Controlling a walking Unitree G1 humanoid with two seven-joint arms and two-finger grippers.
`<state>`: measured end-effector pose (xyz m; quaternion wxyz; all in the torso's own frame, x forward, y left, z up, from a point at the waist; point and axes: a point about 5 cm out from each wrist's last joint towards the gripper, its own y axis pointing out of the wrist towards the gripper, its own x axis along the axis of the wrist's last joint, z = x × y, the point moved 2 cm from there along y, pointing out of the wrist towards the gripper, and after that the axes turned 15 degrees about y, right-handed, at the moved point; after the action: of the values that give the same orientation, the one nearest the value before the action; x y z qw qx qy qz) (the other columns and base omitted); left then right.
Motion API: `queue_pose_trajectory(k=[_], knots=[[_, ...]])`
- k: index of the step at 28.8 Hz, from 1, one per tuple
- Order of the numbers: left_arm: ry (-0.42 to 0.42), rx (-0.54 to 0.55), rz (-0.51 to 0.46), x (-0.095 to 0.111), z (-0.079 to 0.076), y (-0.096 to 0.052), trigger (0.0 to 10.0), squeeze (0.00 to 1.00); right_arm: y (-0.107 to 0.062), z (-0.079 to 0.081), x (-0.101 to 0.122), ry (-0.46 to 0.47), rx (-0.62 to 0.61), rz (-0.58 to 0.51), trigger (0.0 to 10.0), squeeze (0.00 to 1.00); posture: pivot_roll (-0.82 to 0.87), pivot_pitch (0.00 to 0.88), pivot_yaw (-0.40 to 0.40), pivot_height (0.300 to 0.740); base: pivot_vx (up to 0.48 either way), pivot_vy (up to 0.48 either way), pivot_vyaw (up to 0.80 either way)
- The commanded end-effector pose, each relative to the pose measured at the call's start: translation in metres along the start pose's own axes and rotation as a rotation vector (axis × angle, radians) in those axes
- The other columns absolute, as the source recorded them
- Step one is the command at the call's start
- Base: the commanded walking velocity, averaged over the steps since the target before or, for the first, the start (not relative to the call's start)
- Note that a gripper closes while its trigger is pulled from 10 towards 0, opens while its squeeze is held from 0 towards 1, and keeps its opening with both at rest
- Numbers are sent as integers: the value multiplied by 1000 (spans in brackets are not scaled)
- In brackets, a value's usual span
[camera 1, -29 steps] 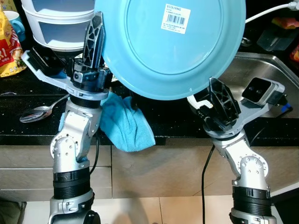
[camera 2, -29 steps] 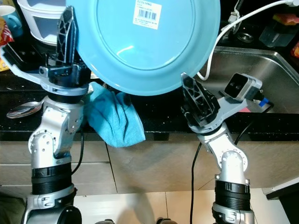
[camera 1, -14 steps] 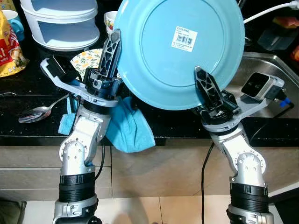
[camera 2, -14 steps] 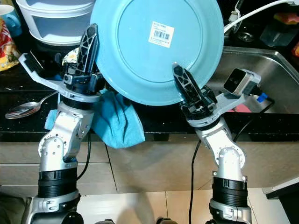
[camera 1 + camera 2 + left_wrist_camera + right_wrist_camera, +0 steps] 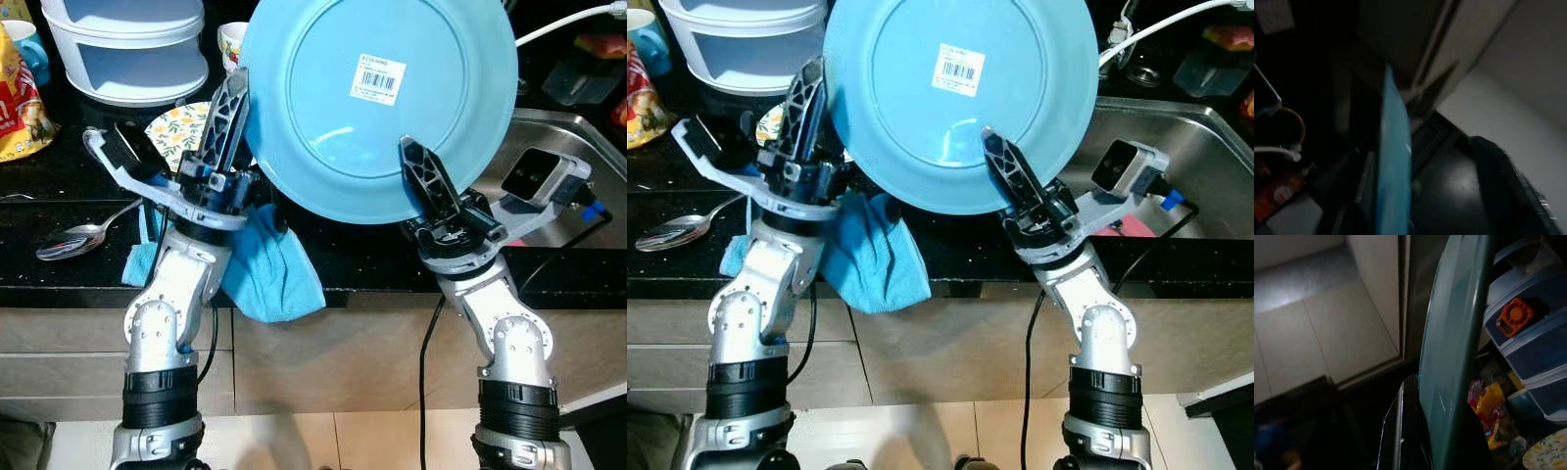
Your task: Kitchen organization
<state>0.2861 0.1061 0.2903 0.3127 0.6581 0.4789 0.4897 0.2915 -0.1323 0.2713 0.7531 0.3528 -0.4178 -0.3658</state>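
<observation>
Fingers of the right gripper (image 5: pixel 423 181) clamp the edge of an upright blue plate (image 5: pixel 377 103) above the dark tabletop (image 5: pixel 69 269); the left gripper is open at the plate's left edge.

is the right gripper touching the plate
Touching. The right wrist view shows the plate edge-on with a finger against each face; the left eye view shows the right gripper on its lower rim.

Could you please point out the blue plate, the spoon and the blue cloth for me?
blue plate (image 5: pixel 333 147): left eye view, underside centre.
spoon (image 5: pixel 61 245): left eye view, bowl.
blue cloth (image 5: pixel 279 279): left eye view, hanging fold.
</observation>
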Motion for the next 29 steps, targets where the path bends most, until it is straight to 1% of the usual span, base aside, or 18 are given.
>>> queue_pose_trajectory(k=[1,5,9,10,12,13,15,17,19,20,21,22,23,25,26,27,28,29], knots=[[-4,-80,33,3,-11,-5,10000,1000,-4,4,22,-48,0,-107,0,0,107,107,-79,740,0,0,0],[17,-101,75,4,-15,-12,10000,1000,-5,3,31,-62,-9,-156,0,0,114,110,-75,740,0,0,0],[59,-82,145,3,-16,-23,10000,1000,-4,-7,47,-102,-85,-243,0,0,120,114,-77,740,0,0,0],[59,-82,145,3,-16,-23,10000,1000,-4,-7,47,-102,-85,-243,0,0,120,114,-77,740,0,0,0],[86,-68,172,3,-16,-27,10000,1000,-2,-14,53,-129,-133,-257,0,0,119,117,-81,740,0,0,0],[148,-70,226,4,-20,-32,10000,1000,6,-30,70,-240,-273,-263,0,0,127,123,-95,740,0,0,0],[148,-70,226,4,-20,-32,10000,1000,6,-30,70,-240,-273,-263,0,0,127,123,-95,740,0,0,0],[214,-91,263,7,-27,-31,10000,1000,14,-41,89,-404,-421,-226,0,0,135,132,-107,740,0,0,0],[214,-91,263,7,-27,-31,10000,1000,14,-41,89,-404,-421,-226,0,0,135,132,-107,740,0,0,0],[244,-106,274,9,-31,-29,10000,1000,19,-45,99,-503,-497,-185,0,0,139,135,-111,740,0,0,0],[244,-106,274,9,-31,-29,10000,1000,19,-45,99,-503,-497,-185,0,0,139,135,-111,740,0,0,0],[274,-123,282,12,-35,-27,10000,1000,25,-49,109,-620,-580,-115,0,0,141,143,-117,740,0,0,0],[274,-123,282,12,-35,-27,10000,1000,25,-49,109,-620,-580,-115,0,0,141,143,-117,740,0,0,0],[330,-173,309,16,-48,-19,10000,1000,36,-55,119,-838,-711,84,0,0,137,154,-126,740,0,0,0],[330,-173,309,16,-48,-19,10000,1000,36,-55,119,-838,-711,84,0,0,137,154,-126,740,0,0,0],[349,-189,318,16,-53,-16,10000,1000,39,-58,120,-907,-752,165,0,0,134,157,-130,740,0,0,0],[349,-189,318,16,-53,-16,10000,1000,39,-58,120,-907,-752,165,0,0,134,157,-130,740,0,0,0],[365,-208,325,16,-58,-13,10000,1000,44,-61,119,-971,-769,234,0,0,131,167,-137,740,0,0,0]])
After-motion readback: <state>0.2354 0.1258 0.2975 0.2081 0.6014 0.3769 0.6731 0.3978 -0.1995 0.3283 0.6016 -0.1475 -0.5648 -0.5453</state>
